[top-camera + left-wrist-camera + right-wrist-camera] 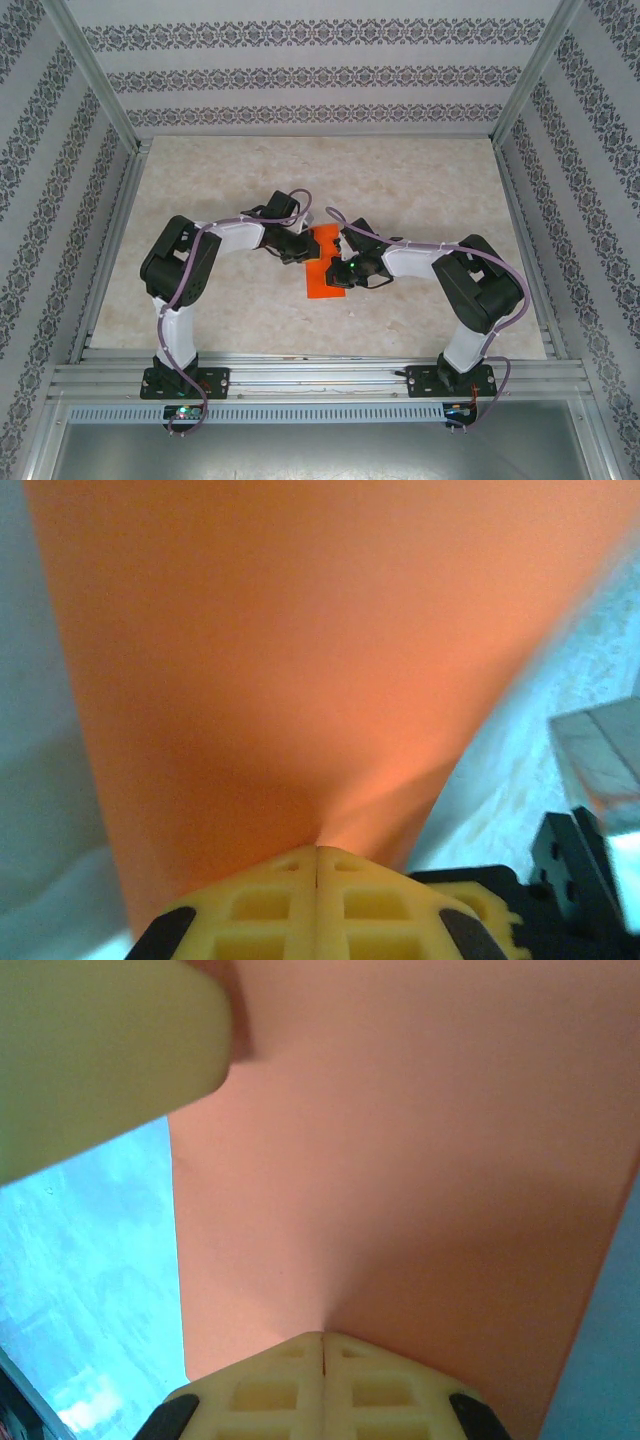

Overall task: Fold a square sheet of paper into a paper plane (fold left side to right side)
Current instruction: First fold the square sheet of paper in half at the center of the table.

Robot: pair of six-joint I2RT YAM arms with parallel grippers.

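Patterned wallpaper (320,75) lined the three walls of the booth we looked into. Below it lay the pale marbled bench (220,190), and along its near edge ran an aluminium rail (320,375) with both arms bolted to it. We saw the left arm (180,270) rise from its base, bend at a black elbow and reach toward the middle. The right arm (480,285) mirrored it from the other side. Lilac cables (165,330) ran along each arm.

Between the arms, near the middle of the bench, was the orange sheet of paper (325,270). From above it looked like a narrow strip, longer than wide, with one end toward the rail. We could not tell from there whether it lay flat or was lifted. The left pincer (298,250) met it at its far left part and the right pincer (345,268) at its right edge.

Through the left wrist camera we saw the left pincer (317,865) closed, its yellow fingers (260,905) pressed together along a thin seam. The sheet (300,660) puckered where it entered that seam, so the pincer was gripping the paper. Through the right wrist camera the right pincer (322,1345) gripped the sheet (400,1160) the same way, fingers (265,1390) shut on a dimpled edge. A blurred pale yellow shape (100,1050) overlapped the sheet's upper left corner, and we could not make out what it was.
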